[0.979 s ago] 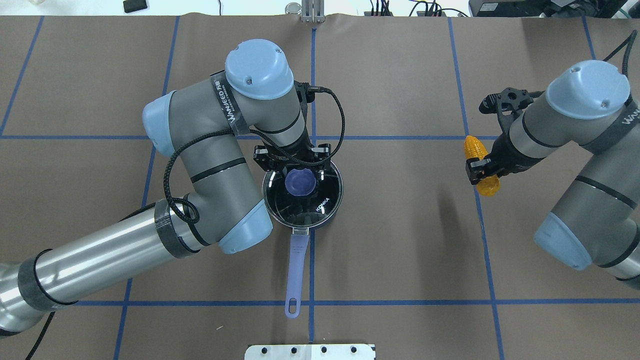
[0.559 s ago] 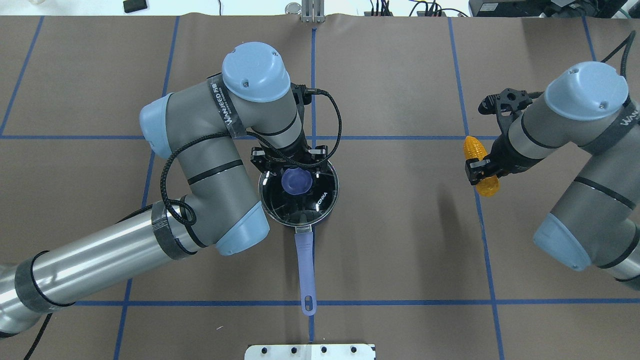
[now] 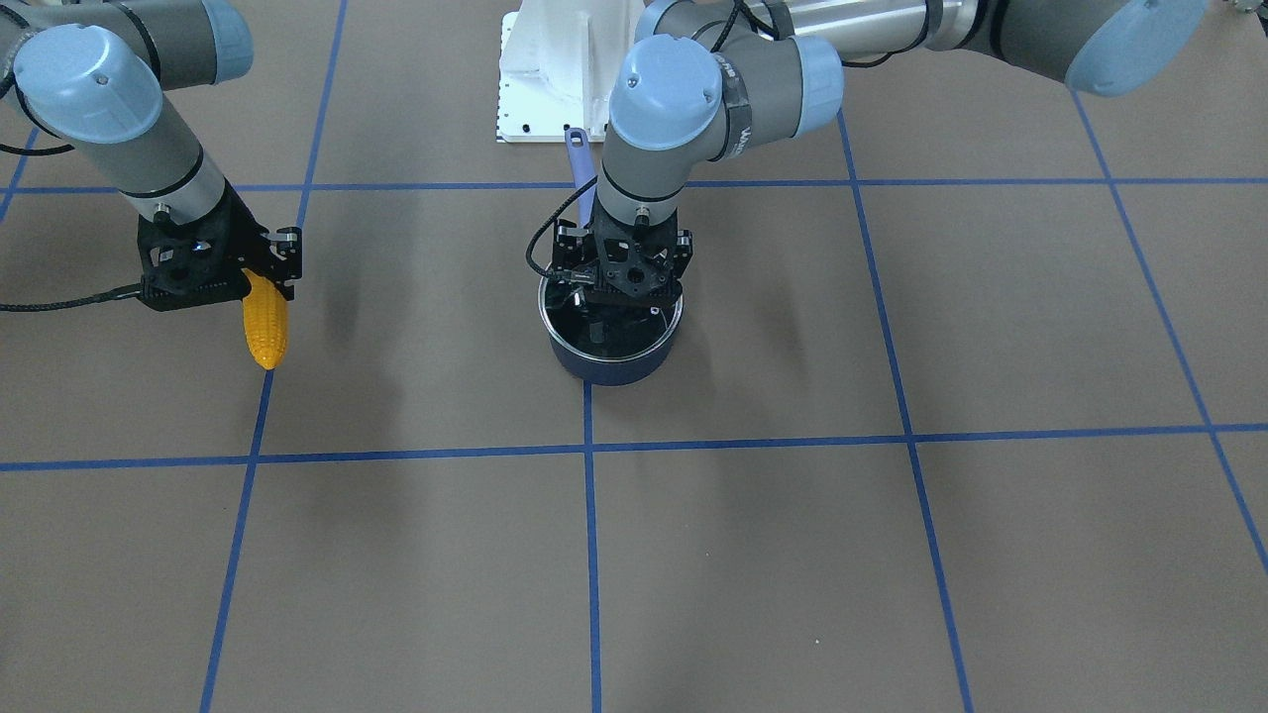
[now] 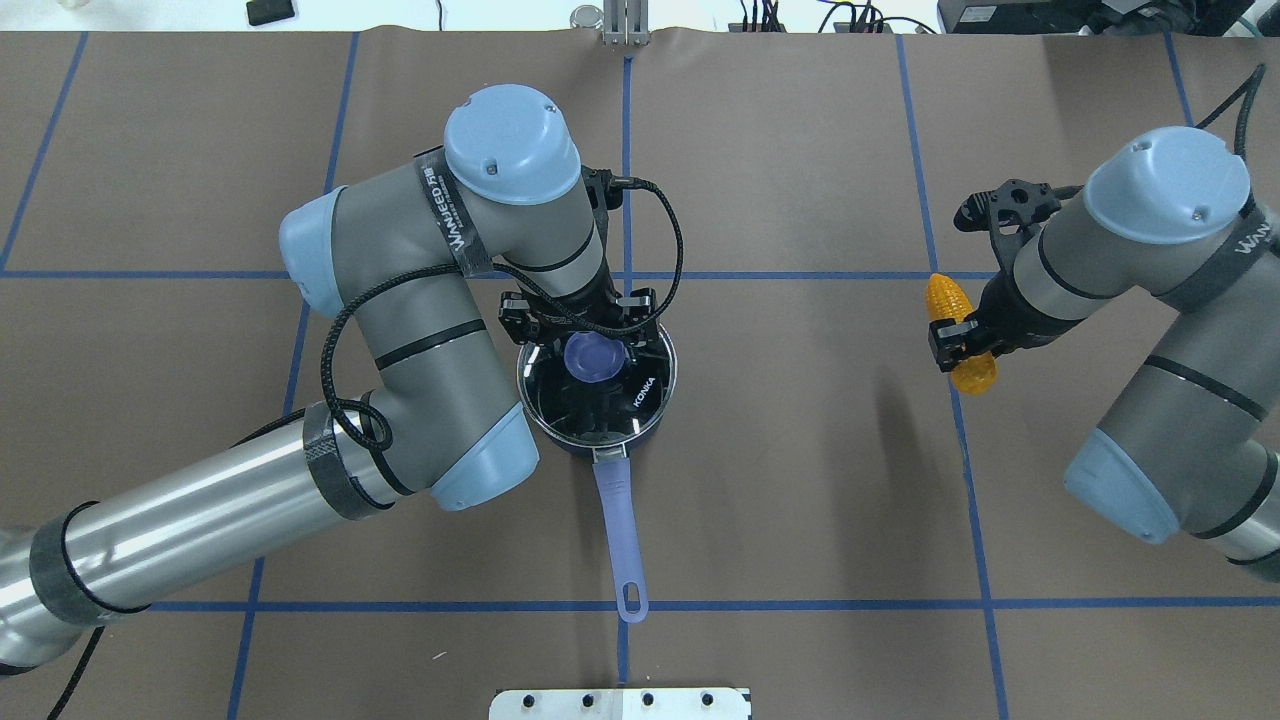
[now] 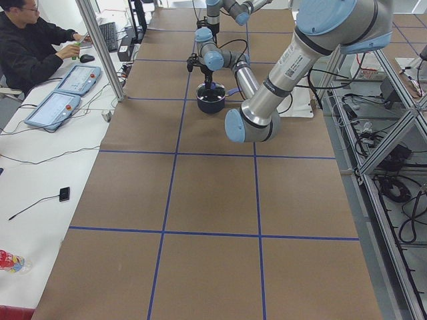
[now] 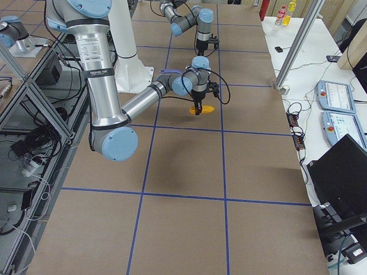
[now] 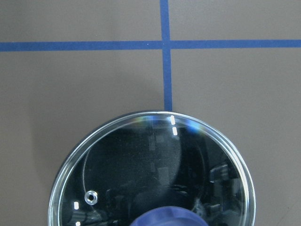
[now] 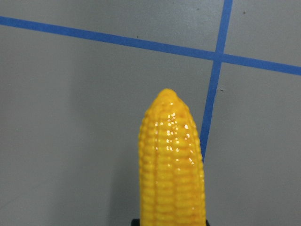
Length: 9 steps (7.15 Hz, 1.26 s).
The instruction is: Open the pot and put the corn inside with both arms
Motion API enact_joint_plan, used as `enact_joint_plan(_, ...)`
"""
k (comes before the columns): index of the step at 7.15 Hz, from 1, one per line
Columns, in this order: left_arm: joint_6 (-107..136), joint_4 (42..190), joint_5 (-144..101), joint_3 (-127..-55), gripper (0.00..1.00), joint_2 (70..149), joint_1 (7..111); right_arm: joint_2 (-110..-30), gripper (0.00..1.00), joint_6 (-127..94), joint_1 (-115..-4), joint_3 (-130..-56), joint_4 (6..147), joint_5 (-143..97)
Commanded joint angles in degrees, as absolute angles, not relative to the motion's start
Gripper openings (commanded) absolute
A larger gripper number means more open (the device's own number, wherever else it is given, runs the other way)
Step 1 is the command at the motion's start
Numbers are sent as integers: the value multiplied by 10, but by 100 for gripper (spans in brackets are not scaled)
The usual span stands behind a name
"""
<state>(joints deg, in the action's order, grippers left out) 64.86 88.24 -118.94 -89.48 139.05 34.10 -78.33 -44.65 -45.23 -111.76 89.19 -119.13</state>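
Overhead exterior: holds the open left gripper over the knob (image 4: 592,356) of the lid (image 4: 612,402), atop the pot (image 4: 621,520) at mid tabletop (image 4: 800,450). Holds the corn (image 4: 945,298) clenched in the right gripper (image 4: 962,338), well off to the right. Could drag or tip the pot if lifted askew.

A glass lid (image 4: 640,400) covers the pot (image 3: 609,368), closing its mouth. The left gripper (image 4: 592,345) hovers open over the lid's knob (image 4: 592,362), and its arm (image 4: 420,330) crowds the pot's left side. Open table (image 4: 800,400) lies between the pot and the right gripper (image 4: 960,340) holding the corn (image 4: 943,297). The handle (image 4: 620,530) juts toward the robot.
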Motion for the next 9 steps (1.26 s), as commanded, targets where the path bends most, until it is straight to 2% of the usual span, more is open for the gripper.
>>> enact_joint_plan(1, 649, 882, -1189, -894, 85, 1390, 341, -783, 26, -446, -452, -1116, 892, -1191)
enact_joint_plan(2, 649, 882, -1189, -893, 81, 1390, 340, -783, 26, -446, -452, -1115, 891, -1191)
enact_joint_plan(4, 650, 882, -1190, -895, 64, 1390, 341, -783, 26, -446, -452, -1114, 891, -1190)
enact_joint_plan(7, 650, 882, -1191, -902, 64, 1391, 343, -778, 26, -446, -450, -1114, 892, -1192)
enact_joint_plan(9, 643, 856, -1194, -926, 64, 1390, 362, -739, 26, -446, -446, -1114, 916, -1198)
